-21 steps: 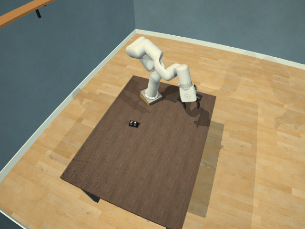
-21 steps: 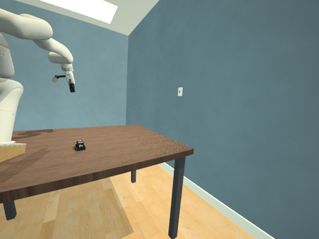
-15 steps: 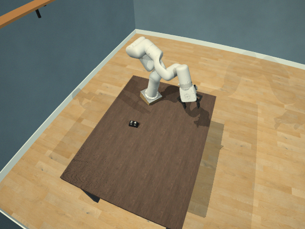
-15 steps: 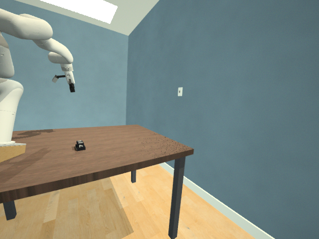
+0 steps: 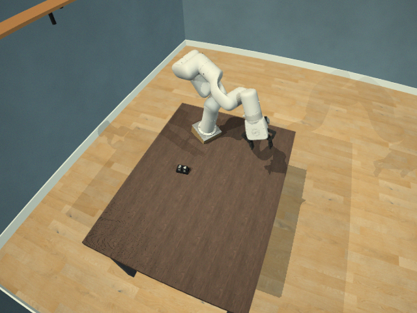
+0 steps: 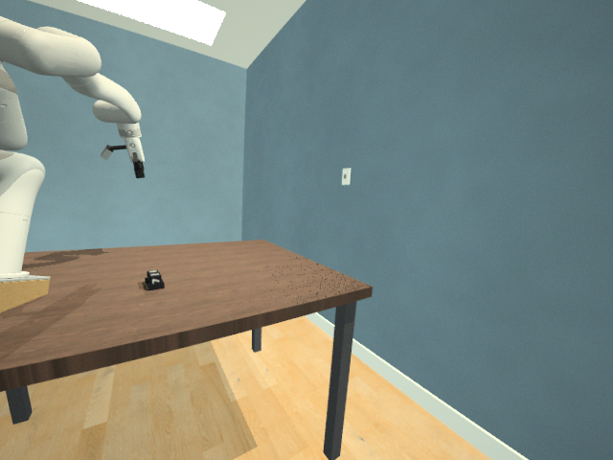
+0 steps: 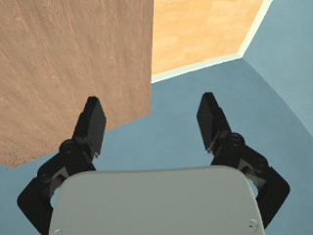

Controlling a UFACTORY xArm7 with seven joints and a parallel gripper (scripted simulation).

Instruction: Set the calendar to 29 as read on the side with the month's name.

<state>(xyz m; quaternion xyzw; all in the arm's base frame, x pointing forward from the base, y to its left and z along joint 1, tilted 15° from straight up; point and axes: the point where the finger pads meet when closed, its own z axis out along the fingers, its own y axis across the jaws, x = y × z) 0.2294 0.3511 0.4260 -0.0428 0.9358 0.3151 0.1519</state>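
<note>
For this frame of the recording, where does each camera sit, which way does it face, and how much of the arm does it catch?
Top: high above one table corner, angled down on the whole table; shows the full arm, the open gripper and the calendar.
Exterior: about table height off one side, looking across the table top toward the walls; shows the arm's upper links and the gripper hanging high beyond the calendar.
Wrist: on the gripper, looking past its spread fingers at a table edge, floor and wall.
Shared: top and exterior both hold the calendar and gripper; wrist misses the calendar.
</note>
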